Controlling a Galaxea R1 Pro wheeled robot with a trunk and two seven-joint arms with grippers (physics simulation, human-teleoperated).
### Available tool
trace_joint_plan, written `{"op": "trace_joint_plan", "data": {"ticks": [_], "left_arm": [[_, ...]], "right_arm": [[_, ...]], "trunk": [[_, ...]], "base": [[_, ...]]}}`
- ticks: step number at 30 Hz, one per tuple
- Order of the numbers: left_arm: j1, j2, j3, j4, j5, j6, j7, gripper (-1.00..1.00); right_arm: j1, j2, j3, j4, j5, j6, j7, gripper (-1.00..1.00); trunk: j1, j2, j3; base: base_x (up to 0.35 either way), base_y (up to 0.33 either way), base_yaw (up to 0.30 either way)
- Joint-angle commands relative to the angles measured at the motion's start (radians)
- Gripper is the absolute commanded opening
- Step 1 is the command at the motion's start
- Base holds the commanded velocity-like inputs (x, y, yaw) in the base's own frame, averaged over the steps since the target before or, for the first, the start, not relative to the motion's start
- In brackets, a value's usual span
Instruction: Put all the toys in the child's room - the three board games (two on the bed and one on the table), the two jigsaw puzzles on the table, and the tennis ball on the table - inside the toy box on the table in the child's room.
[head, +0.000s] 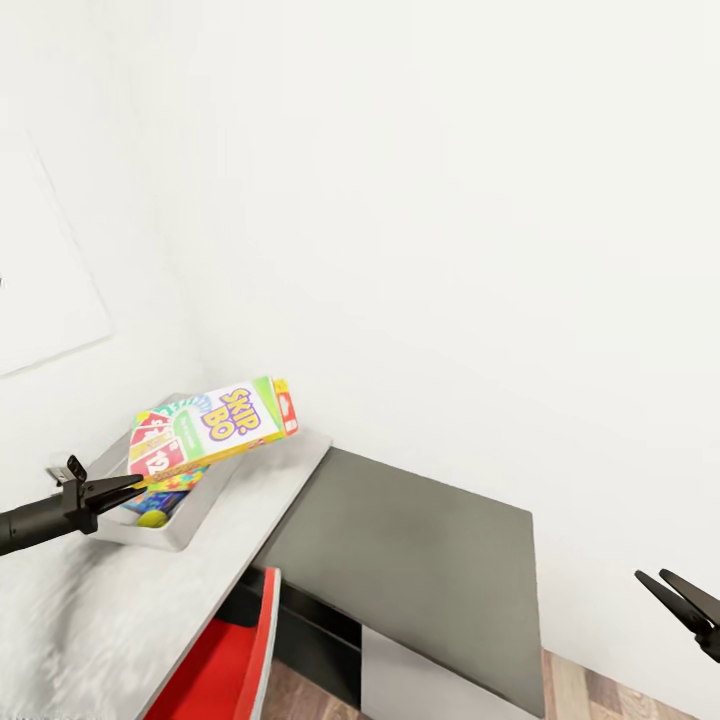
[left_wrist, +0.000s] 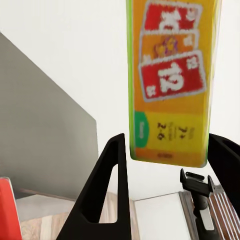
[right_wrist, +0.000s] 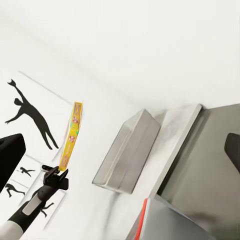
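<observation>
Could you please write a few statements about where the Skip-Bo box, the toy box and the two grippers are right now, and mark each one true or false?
1. The left gripper grips the Skip-Bo box by one edge. True.
2. The Skip-Bo box lies flat on the dark grey side desk. False: it is held in the air above the toy box.
3. The right gripper carries a puzzle. False: it is open and empty.
4. The tennis ball is already in the toy box. True.
5. The toy box stands on the pale table. True.
</observation>
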Motion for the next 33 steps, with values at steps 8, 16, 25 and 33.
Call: {"op": "trace_joint_plan", "data": {"ticks": [8,16,25,33], "left_arm": [[-0.001,0.0,-0.001,0.0,0.003,0.009,0.0,-1.0],[-0.001,0.0,-0.001,0.0,0.003,0.009,-0.001,-1.0],[-0.001,0.0,-0.001,0.0,0.003,0.009,-0.002,-1.0],[0.038,0.004,-0.026,-0.029,-0.011,0.013,-0.041,-1.0]], "right_arm": [[0.0,0.0,0.0,0.0,-0.003,0.005,-0.003,1.0],[0.0,0.0,0.001,0.0,-0.003,0.005,-0.003,1.0],[0.0,0.0,0.001,0.0,-0.003,0.004,-0.003,1.0],[0.0,0.007,0.001,0.01,-0.002,-0.016,-0.007,1.0]], "trunk": [[0.001,-0.002,-0.002],[0.001,-0.002,-0.002],[0.001,-0.002,-0.002],[0.001,-0.002,-0.002]], "base": [[0.053,0.081,0.012],[0.075,0.026,0.001],[0.076,0.072,0.0],[0.003,0.002,0.0]]}}
